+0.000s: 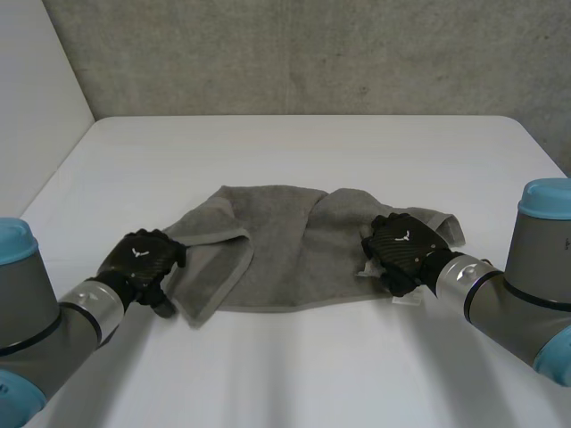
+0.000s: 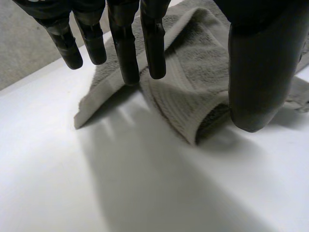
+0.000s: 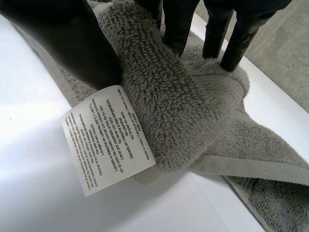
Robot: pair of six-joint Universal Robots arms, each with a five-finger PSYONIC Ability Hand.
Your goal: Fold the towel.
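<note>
A grey towel (image 1: 285, 245) lies rumpled on the white table (image 1: 294, 152), its left near corner folded over onto itself. My left hand (image 1: 141, 259) hovers at that folded corner with its fingers (image 2: 123, 43) straight and apart from the thumb (image 2: 260, 72); the towel (image 2: 193, 63) lies loose beneath them. My right hand (image 1: 403, 245) is at the towel's right edge. Its thumb (image 3: 72, 38) and fingers pinch a bunched fold of the towel (image 3: 164, 96), from which a white care label (image 3: 108, 137) hangs.
Bare table surrounds the towel on all sides. A grey concrete wall (image 1: 312, 53) stands behind the far edge, and a white panel (image 1: 36, 107) borders the left side.
</note>
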